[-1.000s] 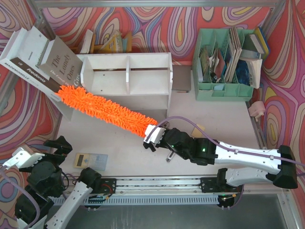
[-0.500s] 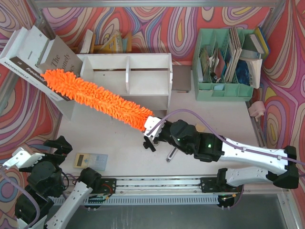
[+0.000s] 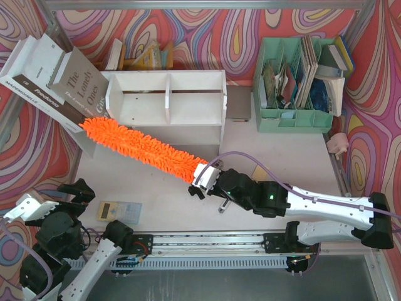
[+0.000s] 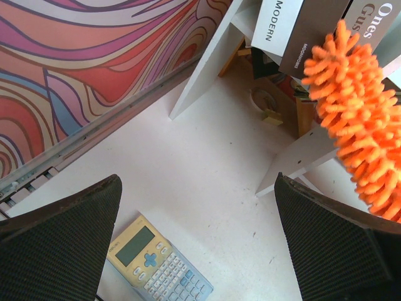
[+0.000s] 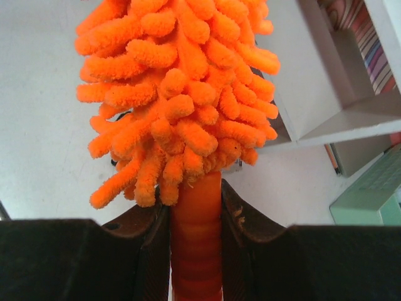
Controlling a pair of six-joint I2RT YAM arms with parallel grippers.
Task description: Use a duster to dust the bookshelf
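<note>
Duster Held Along the Front of the Bookshelf

**Right arm.** The right gripper (image 3: pixel 202 177) stood over the front middle of the worktop (image 3: pixel 276 157). Its jaws were clamped on the thin orange handle of the duster (image 3: pixel 144 147). In the right wrist view, the handle ran straight up between the two fingers (image 5: pixel 241 219), and the fluffy head began just past the fingertips.

**Duster.** The duster lay on a diagonal from the gripper toward the back left. Its head crossed in front of the lower left part of the bookshelf (image 3: pixel 188 88). The tip ended at the shelf's left side panel, under the grey books (image 3: pixel 62 81) that leaned against that end. Whether the tip touched the books or the panel could not be told.

**Bookshelf.** The white unit stood at the back middle of the worktop, with its vertical divider visible from above.

**Left arm.** The left gripper (image 4: pixel 197 182) hung over the front left corner of the worktop. Its jaws were wide apart with nothing between them. A calculator (image 4: pixel 160 266) lay on the surface just below it, near the front edge.

**Other items.** A mint-green file organizer (image 3: pixel 294 94) stood at the back right corner, well apart from the duster.
</note>
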